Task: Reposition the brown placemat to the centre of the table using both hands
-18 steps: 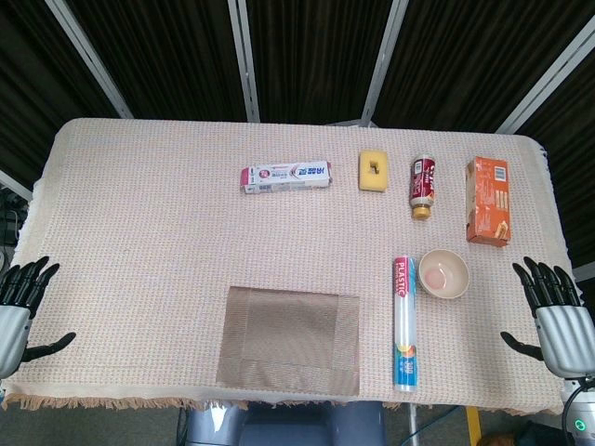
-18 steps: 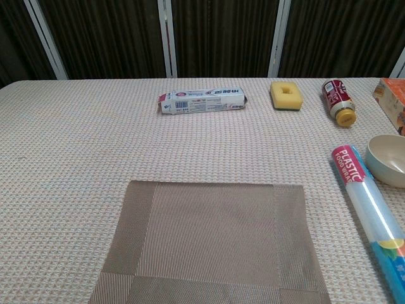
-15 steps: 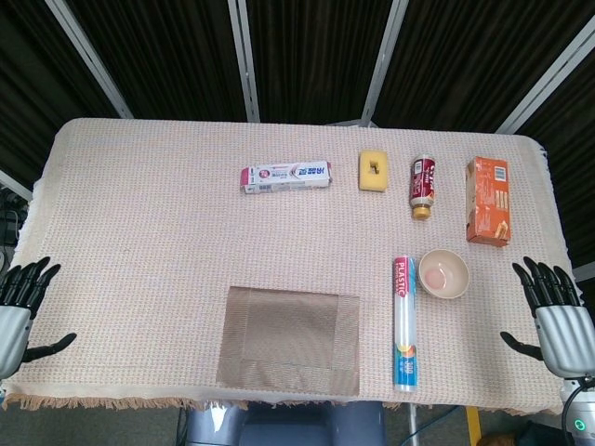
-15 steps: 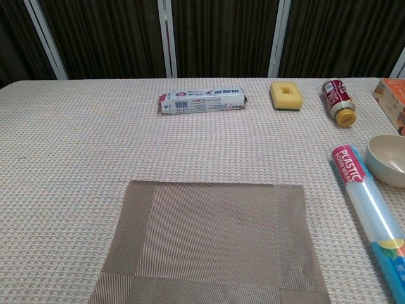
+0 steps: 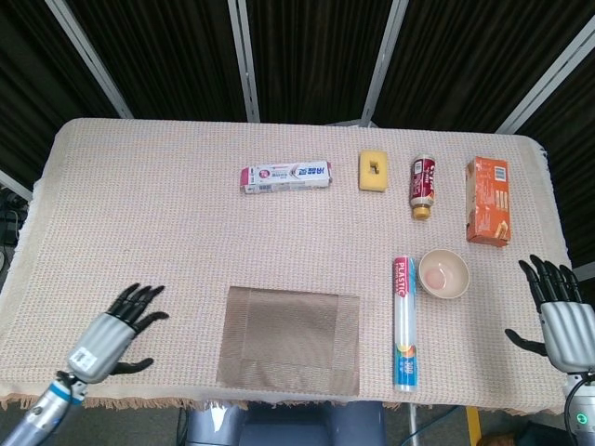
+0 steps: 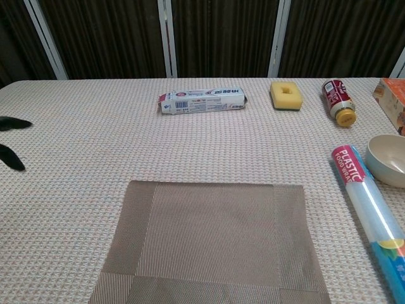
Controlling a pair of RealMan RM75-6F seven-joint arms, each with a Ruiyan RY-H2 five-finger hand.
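Placemat (image 5: 289,340) lies flat at the table's (image 5: 139,214) near edge; left hand (image 5: 114,330) and right hand (image 5: 559,311) hover spread, empty. Risk: uneven grasps could skew it into the plastic-wrap roll (image 5: 403,322) just beside.

The brown placemat (image 5: 289,340) has a darker woven border, lying on a beige waffle-textured tablecloth (image 5: 167,232).

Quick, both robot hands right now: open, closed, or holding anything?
Left robot hand: open, fingers spread, holding nothing, left of the placemat.
Right robot hand: open, fingers spread, holding nothing, at the table's right edge.
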